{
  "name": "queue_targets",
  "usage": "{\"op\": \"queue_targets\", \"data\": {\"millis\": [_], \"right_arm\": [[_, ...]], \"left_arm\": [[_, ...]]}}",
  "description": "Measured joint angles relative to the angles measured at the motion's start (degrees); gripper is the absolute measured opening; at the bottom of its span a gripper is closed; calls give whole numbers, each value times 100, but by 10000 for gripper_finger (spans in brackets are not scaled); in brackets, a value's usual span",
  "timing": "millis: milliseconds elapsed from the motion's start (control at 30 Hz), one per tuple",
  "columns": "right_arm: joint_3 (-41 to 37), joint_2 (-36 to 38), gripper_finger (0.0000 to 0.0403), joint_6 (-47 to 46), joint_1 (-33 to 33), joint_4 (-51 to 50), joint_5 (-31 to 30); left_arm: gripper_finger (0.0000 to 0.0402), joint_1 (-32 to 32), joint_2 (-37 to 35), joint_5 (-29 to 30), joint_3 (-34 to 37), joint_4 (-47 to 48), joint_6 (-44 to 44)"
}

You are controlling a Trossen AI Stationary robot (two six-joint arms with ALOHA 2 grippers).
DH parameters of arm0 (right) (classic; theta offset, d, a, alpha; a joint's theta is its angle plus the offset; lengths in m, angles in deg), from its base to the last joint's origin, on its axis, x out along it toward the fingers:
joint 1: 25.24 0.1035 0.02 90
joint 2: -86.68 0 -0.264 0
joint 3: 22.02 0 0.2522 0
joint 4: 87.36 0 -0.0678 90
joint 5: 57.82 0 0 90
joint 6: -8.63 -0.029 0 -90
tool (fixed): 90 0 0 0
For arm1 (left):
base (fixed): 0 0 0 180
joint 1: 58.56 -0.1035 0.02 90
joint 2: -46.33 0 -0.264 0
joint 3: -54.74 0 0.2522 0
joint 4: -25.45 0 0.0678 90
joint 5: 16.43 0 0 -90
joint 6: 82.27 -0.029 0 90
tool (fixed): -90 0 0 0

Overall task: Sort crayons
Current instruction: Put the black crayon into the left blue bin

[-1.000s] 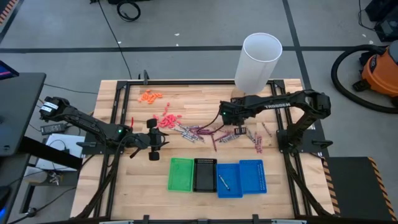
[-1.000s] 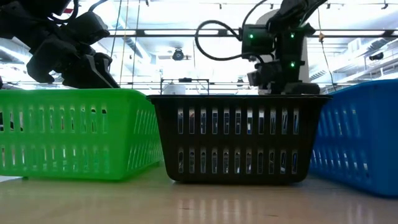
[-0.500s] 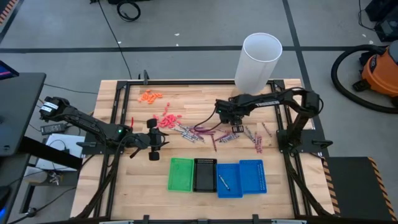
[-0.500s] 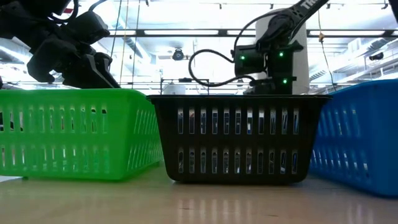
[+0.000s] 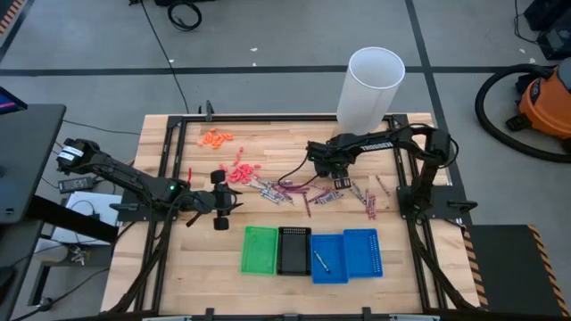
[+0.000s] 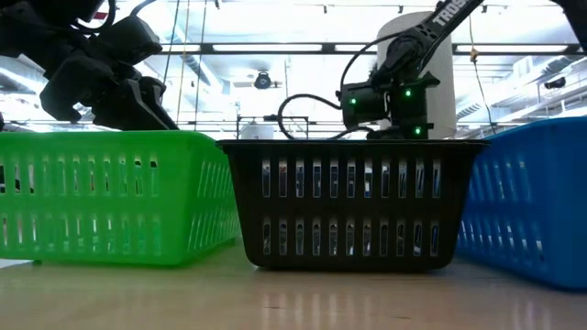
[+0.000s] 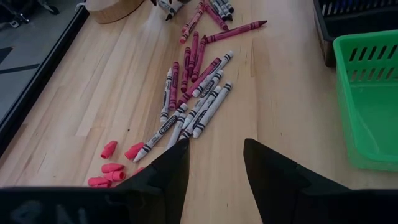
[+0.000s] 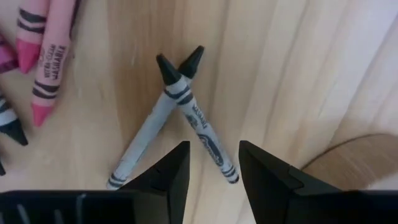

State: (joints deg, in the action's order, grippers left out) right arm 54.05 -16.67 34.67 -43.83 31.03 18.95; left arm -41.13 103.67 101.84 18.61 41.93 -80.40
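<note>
Crayons lie scattered mid-desk. I see my right claw open, low over two crossed grey crayons. Left claw waits open near the green tray.

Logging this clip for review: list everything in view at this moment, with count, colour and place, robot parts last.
crayons: many, grey, maroon and pink, scattered mid-table; two grey ones crossed under the right gripper
crayon in tray: one, grey, in the inner blue tray
trays: four in a row at the table's near edge: green, black, two blue
coral-pink bits: a cluster, left of the crayons
orange bits: a cluster, far left of the table
white cylinder: one, far edge of the table
vacuum: one, orange, on the floor at right
table: one, light wood
left gripper: open, above the table's left side
right gripper: open, low over the crossed grey pair
</note>
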Motion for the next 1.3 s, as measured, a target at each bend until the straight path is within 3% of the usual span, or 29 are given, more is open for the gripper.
{"op": "queue_targets", "data": {"millis": [533, 1300], "right_arm": [[11, -213, 138, 467, -203, 190, 298], [0, -234, 33, 304, -193, 186, 447]], "left_arm": [[162, 0, 2, 0, 0, 26, -11], [162, 0, 2, 0, 0, 26, -11]]}}
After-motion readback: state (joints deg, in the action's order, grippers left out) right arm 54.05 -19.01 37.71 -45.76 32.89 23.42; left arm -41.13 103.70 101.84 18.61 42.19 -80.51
